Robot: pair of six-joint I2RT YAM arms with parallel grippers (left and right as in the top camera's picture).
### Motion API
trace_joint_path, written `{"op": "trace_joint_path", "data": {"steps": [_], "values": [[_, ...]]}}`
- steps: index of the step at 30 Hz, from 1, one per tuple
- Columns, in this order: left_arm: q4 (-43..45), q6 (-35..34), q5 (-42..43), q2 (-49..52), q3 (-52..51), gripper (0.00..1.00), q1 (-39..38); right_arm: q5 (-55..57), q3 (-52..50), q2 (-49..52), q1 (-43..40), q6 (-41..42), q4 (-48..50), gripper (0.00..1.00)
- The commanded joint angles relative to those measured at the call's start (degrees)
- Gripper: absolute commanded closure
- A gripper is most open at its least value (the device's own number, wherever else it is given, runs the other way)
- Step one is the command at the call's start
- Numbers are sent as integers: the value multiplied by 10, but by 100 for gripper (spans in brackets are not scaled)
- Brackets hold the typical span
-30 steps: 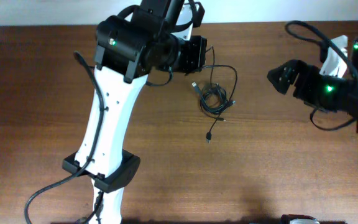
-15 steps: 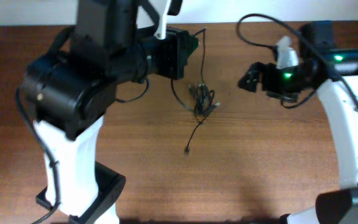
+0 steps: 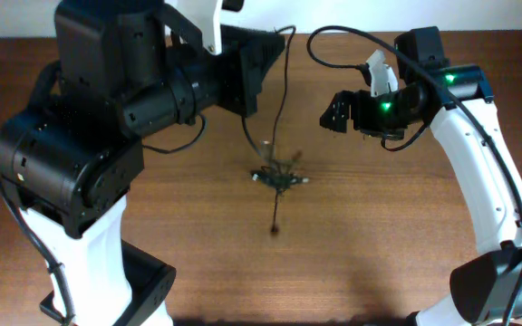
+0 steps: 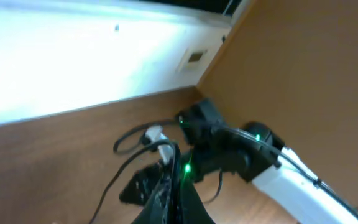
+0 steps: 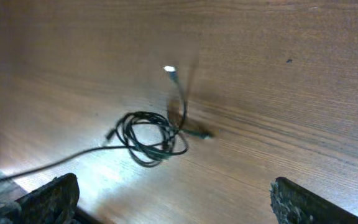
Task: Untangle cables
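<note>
Cables [image 3: 279,177] sit mid-table, a small knotted coil between the two arms, with one tail trailing toward the near edge. One strand runs up from the coil to the left gripper [image 3: 263,56]. In the right wrist view the coil [image 5: 148,137] is a loose loop. A silver-tipped plug [image 5: 169,70] sticks out past it and another strand runs off to the left.

Left gripper fingers are pressed together. The left wrist view is blurry but shows them [image 4: 173,196] closed, and they look to be pinching that raised strand. Right gripper [image 3: 335,110] is spread wide and holds nothing, off to the side of the coil and apart from it. Its own camera shows both fingers far apart with the coil on the table [image 5: 278,74] in view between them.

Handling, as a guess:
- The cords are very light, thin and limp, so the whole coil likely drags along when one strand is pulled.
- They are smooth and could slip through a pinch.
- The plugs are the only stiff parts, and they will snag in loops.
- Best hold is just behind a plug, or on a free strand outside the knot, not the coil centre.

No brand, label or writing is readable in any view.
</note>
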Motion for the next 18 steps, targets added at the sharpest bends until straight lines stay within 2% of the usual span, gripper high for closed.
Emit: {"op": "trace_joint_path", "data": {"steps": [1, 13, 18], "values": [[42, -6, -11, -11, 7, 100, 3, -10, -1, 4, 13, -37, -3, 1], [170, -5, -47, -7, 7, 100, 3, -10, -1, 4, 20, -34, -3, 2], [172, -5, -63, 12, 7, 100, 3, -10, -1, 4, 20, -34, -3, 1]]}}
